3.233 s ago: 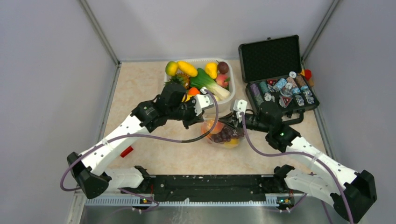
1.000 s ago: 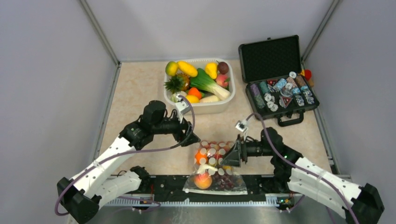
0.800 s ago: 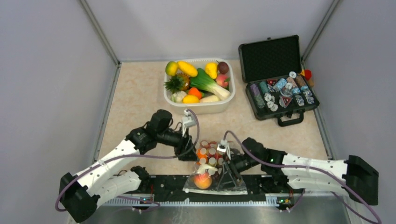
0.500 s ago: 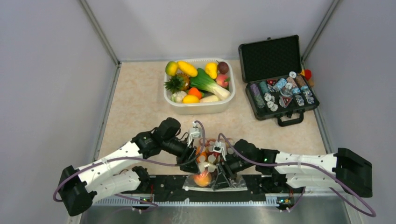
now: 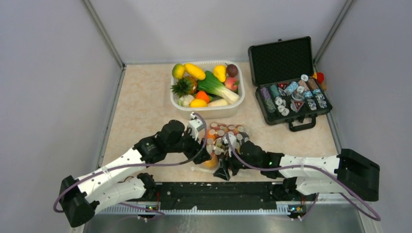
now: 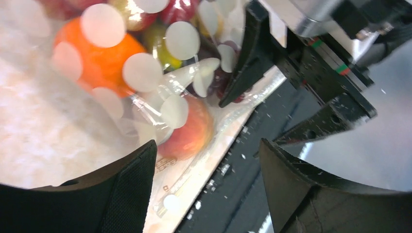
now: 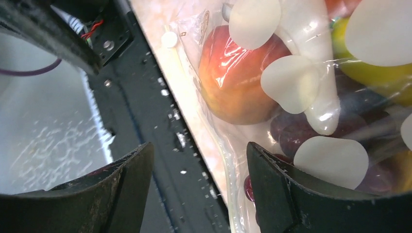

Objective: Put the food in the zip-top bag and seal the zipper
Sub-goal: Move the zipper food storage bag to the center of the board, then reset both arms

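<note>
**Zipper edge crowded: fruit bulge and two pincers close together**

The clear crinkly plastic zip-top bag printed with white dots (image 5: 224,138) lies at the middle of the near edge of the bench (image 5: 145,107). The food is already inside it. Its thin whitish zipper strip (image 7: 189,92) runs right alongside the black mounting rail (image 5: 194,194).

My left pincer (image 6: 208,145) stands wide over that edge and holds nothing. My right pincer (image 7: 199,145) is just as wide and also holds nothing. I cannot tell from here whether the strip is pressed shut along its whole length.

What worries me:

- **Fruit against the seal.** The glossy red-orange toy peach (image 7: 233,82) sits hard against the strip, with the dark purple toy grapes (image 7: 296,128) just beside it. If I close a pincer there, I may clamp on fruit and film rather than on the two halves of the strip, and leave a gap. The bulge could also pop open a stretch that is already sealed.
- **Bag sliding.** The film is slick and the load is round, including the round orange toy fruit (image 6: 97,58). A sideways press could push the bag over the near edge onto the rail instead of closing it.
- **Pincers meeting.** The fingers of both arms are very near each other over the same short stretch of strip, so any careless move risks a knock.
</note>
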You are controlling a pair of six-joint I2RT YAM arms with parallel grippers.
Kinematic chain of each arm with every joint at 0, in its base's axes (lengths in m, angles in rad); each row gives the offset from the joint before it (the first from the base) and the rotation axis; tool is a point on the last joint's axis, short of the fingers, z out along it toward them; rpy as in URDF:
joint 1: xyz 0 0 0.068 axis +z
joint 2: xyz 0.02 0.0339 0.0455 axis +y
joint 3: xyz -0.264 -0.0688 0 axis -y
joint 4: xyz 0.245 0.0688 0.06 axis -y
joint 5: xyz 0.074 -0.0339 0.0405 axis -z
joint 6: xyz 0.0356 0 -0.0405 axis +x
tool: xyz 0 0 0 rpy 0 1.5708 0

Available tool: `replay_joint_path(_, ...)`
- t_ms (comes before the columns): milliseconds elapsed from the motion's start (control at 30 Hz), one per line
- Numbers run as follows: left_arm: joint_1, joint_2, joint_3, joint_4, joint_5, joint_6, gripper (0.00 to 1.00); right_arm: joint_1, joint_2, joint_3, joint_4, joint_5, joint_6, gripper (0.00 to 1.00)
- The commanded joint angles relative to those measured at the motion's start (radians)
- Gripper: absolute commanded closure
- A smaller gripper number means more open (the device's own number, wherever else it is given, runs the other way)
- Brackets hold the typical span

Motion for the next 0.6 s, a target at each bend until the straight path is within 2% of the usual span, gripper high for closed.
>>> replay_joint_path(0, -0.001, -0.038, 0.038, 0.084, -0.268, -0.037, 0.22, -0.041, 0.01, 0.043, 0.024, 0.082, -0.108, 0.3)
replay_joint_path(167, 0.007, -0.085, 0.029, 0.149, -0.514, -0.044, 0.13, -0.041, -0.134, 0.155, -0.087, -0.122, -0.206, 0.26)
replay_joint_path(233, 0.02, -0.09, 0.036, 0.164, -0.549, -0.031, 0.08, -0.042, -0.195, 0.193, -0.16, -0.119, -0.25, 0.23)
replay_joint_path(333, 0.055, -0.082, 0.05, 0.163, -0.584, -0.026, 0.02, -0.041, -0.273, 0.233, -0.245, 0.014, -0.313, 0.21)
replay_joint_path(433, 0.11, -0.081, 0.065, 0.155, -0.584, -0.03, 0.01, -0.042, -0.329, 0.231, -0.255, 0.188, -0.34, 0.17)
replay_joint_path(567, 0.219, -0.085, 0.094, 0.129, -0.562, -0.046, 0.01, -0.044, -0.361, 0.247, -0.261, 0.516, -0.328, 0.14)
